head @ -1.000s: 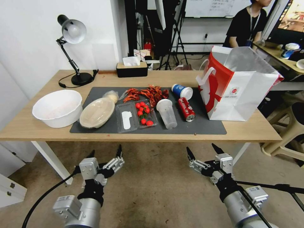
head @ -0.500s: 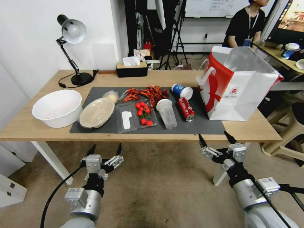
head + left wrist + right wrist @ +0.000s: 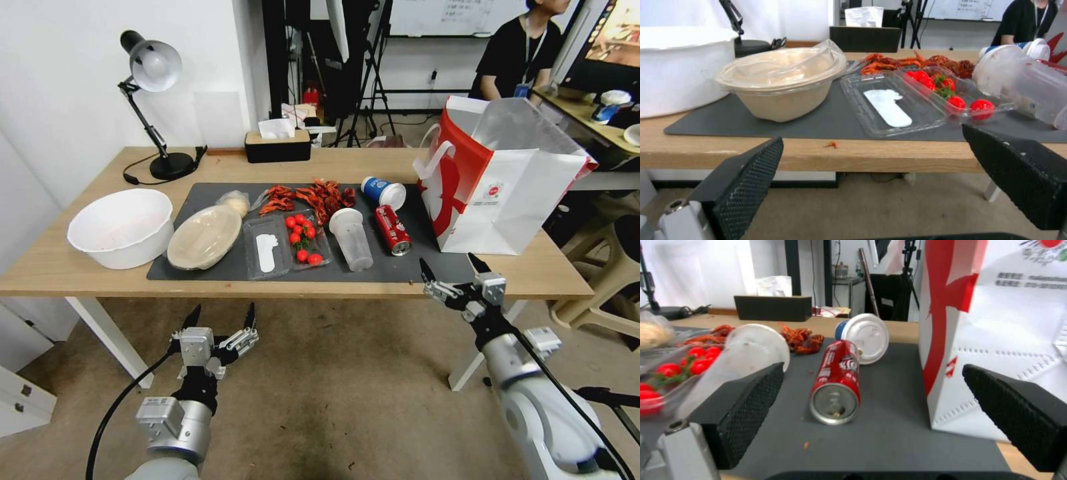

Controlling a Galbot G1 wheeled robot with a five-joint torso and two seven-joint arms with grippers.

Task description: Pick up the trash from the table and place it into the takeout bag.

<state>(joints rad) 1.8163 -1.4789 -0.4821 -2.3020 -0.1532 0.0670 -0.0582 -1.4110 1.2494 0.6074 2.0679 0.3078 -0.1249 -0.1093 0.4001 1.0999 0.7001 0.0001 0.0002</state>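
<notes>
The right pincer (image 3: 452,275), wide open and empty, is hovering at the surface's (image 3: 533,277) front edge facing the lying red soda can (image 3: 392,230), needing a straight reach forward to straddle it, while the left pincer (image 3: 220,319) is waiting open below.

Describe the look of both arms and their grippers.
Both arms are silver-grey metal cylinders with black wrist sections and small grey boxes clamped on. The left gripper and right gripper have silver-white bodies and pointed black jaws with dimpled pads. A black cable trails from the left arm.
</notes>
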